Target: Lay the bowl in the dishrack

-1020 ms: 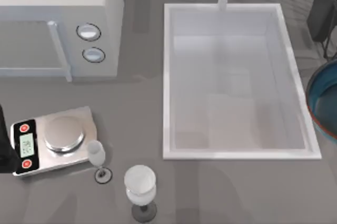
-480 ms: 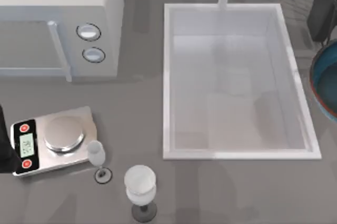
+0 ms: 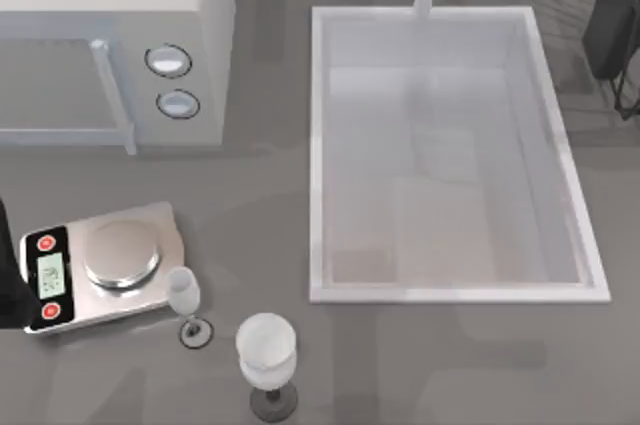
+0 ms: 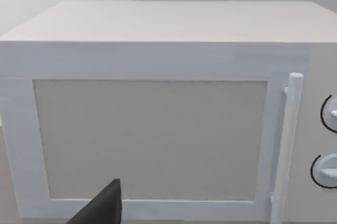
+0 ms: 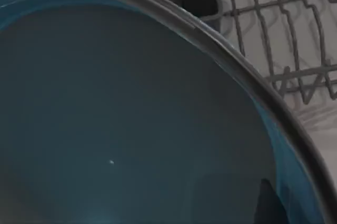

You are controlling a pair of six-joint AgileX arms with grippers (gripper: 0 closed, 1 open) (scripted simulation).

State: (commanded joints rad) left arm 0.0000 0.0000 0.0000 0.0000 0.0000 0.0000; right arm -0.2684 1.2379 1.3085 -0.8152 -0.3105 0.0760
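One big thing to deal with here: the bowl (image 5: 121, 124) sits right up against your right wrist camera, glossy teal inside with a thin darker rim sweeping across the view, and the wires of the dishrack (image 5: 295, 39) are just past that rim on the grey tabletop. You can't tell from this whether your right jaws are clamped on it or apart, so I won't guess. My read is that it's a wide, shallow, stiff glazed piece, probably on the heavy side for a two-finger pinch and slick where it shines, so a chip or a slip is the risk if it knocks the wires. I'd say the rim is the only sensible place to hold it, pinched across the lip, and you'd want it tipped so it settles between the wires and doesn't drop flat. Over on your left arm, the wrist view has a dark bit of the arm low down, facing the white microwave (image 4: 158, 113), so that arm looks parked; can't tell what its jaws are doing either. From the top you get the scale (image 3: 95, 270) at the near left with two wine glasses (image 3: 266, 350) beside it, then the sink (image 3: 450, 145), and the rack's black panel at the far right edge. As for writing, the scale's little display and red buttons have marks but nothing you can read, and there's no brand anywhere.
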